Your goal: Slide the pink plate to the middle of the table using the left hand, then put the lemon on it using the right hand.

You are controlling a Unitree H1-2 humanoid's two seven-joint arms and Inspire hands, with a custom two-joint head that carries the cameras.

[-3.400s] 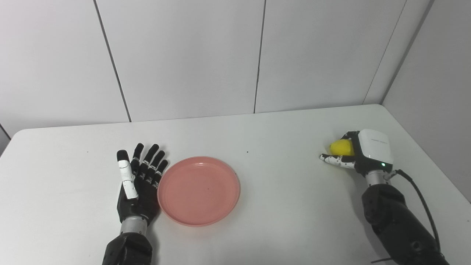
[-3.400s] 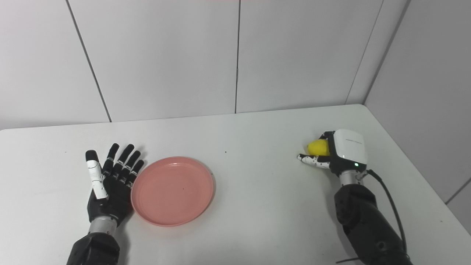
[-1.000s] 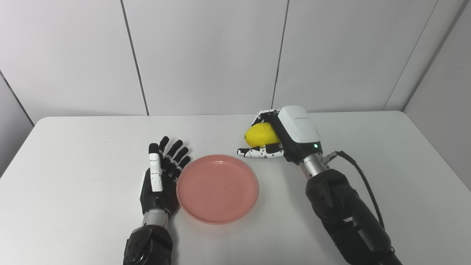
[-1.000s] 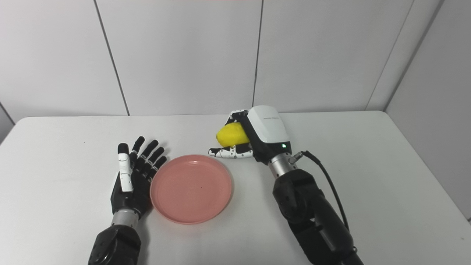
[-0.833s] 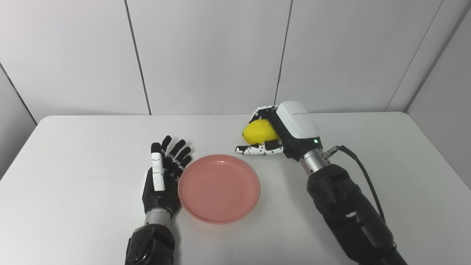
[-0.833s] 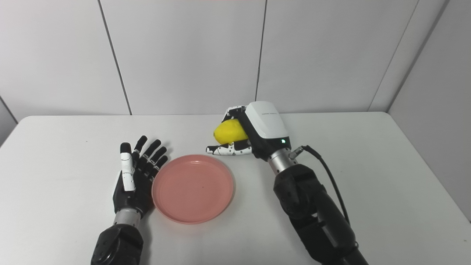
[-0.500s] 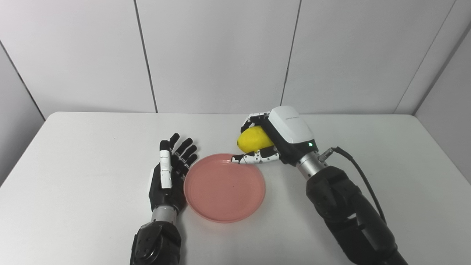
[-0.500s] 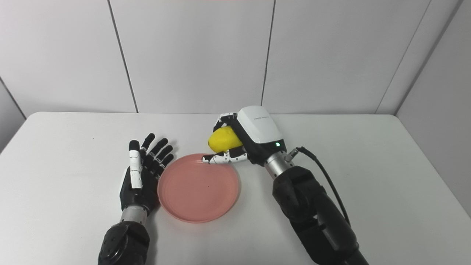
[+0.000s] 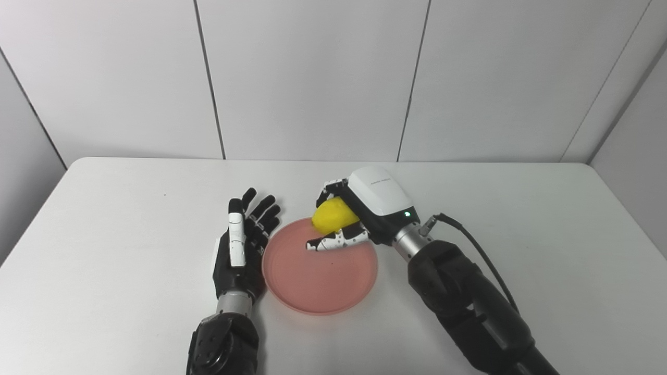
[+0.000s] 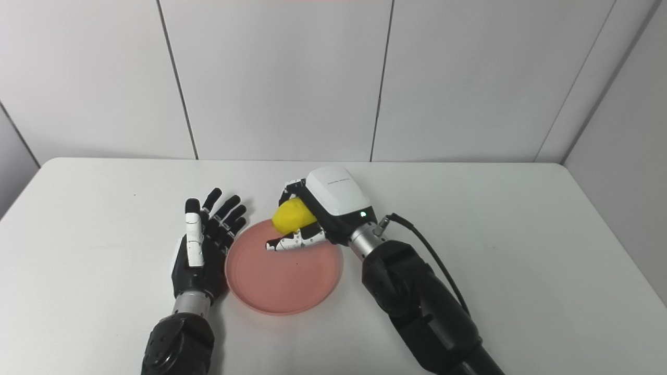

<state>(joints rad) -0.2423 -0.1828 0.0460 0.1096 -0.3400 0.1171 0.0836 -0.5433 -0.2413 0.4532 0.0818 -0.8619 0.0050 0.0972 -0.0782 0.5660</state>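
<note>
Now your left hand point(image 9: 237, 250) lies flat with fingers spread and empty, against the left rim of the pink plate point(image 9: 319, 284), which sits near the middle of the table point(image 9: 547, 219) toward its near edge. Farther back, your right hand point(image 9: 359, 216), which was short of the rim half a second ago, has carried the lemon point(image 9: 332, 216) over the plate's far part, fingers curled around it, so I judge only lowering and release remain.

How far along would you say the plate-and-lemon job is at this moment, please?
Done: the pink plate sits near the middle of the table, with the open left robot hand beside its left rim. In hand: the right robot hand grips the lemon over the plate's far edge. Left: lowering the lemon onto the plate and letting go.
</note>
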